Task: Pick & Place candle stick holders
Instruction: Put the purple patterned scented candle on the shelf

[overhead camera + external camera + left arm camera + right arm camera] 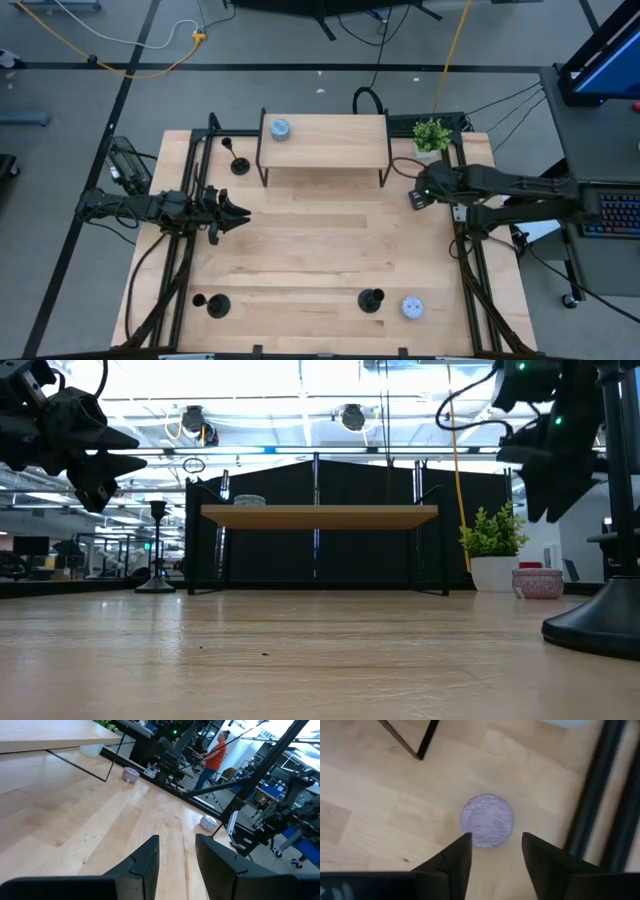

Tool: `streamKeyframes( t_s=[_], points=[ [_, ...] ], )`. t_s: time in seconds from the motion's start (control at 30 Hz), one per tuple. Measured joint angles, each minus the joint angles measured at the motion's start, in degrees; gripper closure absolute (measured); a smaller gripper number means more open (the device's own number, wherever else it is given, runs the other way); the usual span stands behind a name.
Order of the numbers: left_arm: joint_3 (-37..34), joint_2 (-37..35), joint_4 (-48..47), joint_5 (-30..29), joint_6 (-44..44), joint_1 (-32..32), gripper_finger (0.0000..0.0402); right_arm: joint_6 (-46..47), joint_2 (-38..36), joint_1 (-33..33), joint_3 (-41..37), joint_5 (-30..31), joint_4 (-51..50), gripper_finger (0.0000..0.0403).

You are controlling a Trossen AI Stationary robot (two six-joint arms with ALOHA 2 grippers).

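Both arms' fingers open, empty; 3 candle stick holders [240,163] well apart.

Wooden table [320,250] carries 1 raised shelf [325,140] on thin black legs with a pale-blue tin [279,129] on top, a potted green plant [431,135] beside the shelf's end, a lilac tin [486,820], and another tin [411,307] near the front edge
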Motion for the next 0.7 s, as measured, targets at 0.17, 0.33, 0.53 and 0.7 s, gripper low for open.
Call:
streamKeyframes(
  t_s=[0.17, 0.33, 0.53, 0.7],
  points=[
    [0.0, 0.0, 0.0, 1.8, 0.0, 0.0, 0.027, -0.8, 0.0, -3.5, -2.6, -0.2, 2.9, 0.0176],
    [0.0, 0.0, -0.1, 2.9, -0.2, 0.0, 0.027, -0.8, 0.0, -7.7, -4.5, -0.1, 4.2, 0.012],
    [0.0, 0.0, 0.0, 2.9, -0.3, 0.0, 0.027, -1.5, 0.5, -12.4, -6.5, -4.9, 12.0, 0.0073],
    [0.0, 0.0, 0.0, 2.9, -0.8, 0.0, 0.027, -2.8, 1.4, -14.5, -8.0, -6.7, 16.8, 0.0061]
  ],
)
